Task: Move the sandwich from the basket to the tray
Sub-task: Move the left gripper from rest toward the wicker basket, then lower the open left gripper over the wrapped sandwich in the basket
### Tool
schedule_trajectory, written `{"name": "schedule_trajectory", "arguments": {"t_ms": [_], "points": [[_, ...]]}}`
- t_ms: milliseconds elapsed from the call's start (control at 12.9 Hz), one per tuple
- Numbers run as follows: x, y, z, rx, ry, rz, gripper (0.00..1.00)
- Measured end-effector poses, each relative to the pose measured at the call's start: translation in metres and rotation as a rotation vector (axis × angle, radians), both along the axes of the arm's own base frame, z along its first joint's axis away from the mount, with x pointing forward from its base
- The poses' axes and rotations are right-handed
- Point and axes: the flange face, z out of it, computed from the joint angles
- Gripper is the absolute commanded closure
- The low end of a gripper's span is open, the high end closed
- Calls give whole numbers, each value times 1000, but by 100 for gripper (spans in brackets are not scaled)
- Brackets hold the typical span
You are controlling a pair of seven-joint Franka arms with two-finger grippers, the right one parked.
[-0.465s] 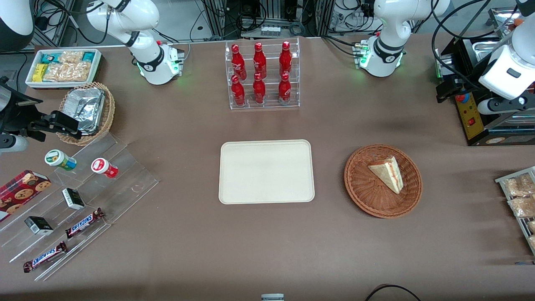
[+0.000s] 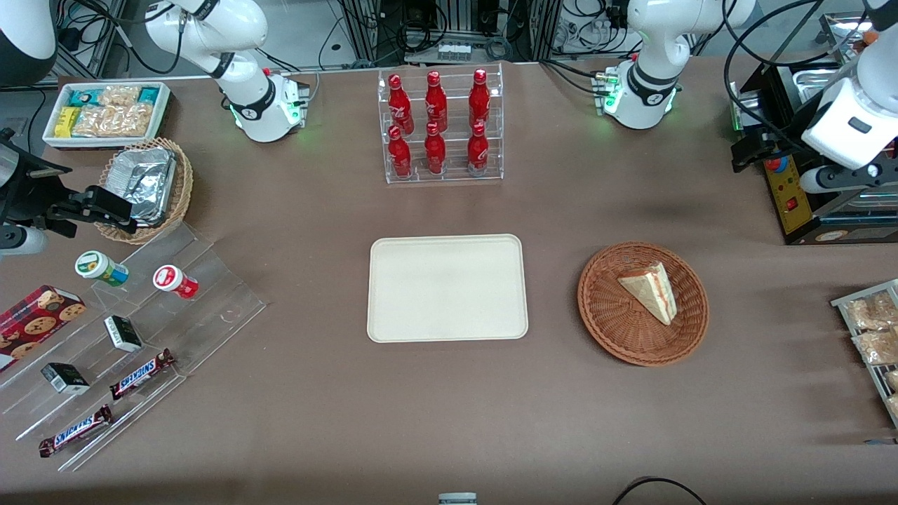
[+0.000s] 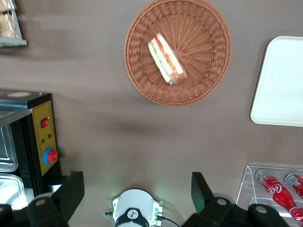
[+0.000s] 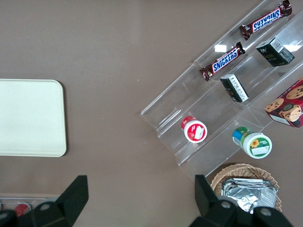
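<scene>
Arm shell: glossy white rounded links with a small dark oval inset.
Base: white dome, black ring with a white logo, green lights at its 9 o'clock.
Cables: black, looping.
Gripper: black, its wedge fingers spread wide; it hangs at the working arm's end of the table, at 4 o'clock from the base.

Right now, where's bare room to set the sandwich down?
The whole tray is bare, as is the cloth between it and the basket. The basket's middle holds the sandwich. The gripper, open, hangs high above the table.
</scene>
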Motion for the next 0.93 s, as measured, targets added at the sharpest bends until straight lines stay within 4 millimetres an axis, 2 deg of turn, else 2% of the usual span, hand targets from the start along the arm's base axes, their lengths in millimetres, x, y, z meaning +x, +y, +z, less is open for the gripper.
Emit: {"name": "schedule_trajectory", "arguments": {"t_ms": [387,929], "points": [[3,6,-63,2,-19,16,0],[7,12,-144,45,-83,340,0]]}}
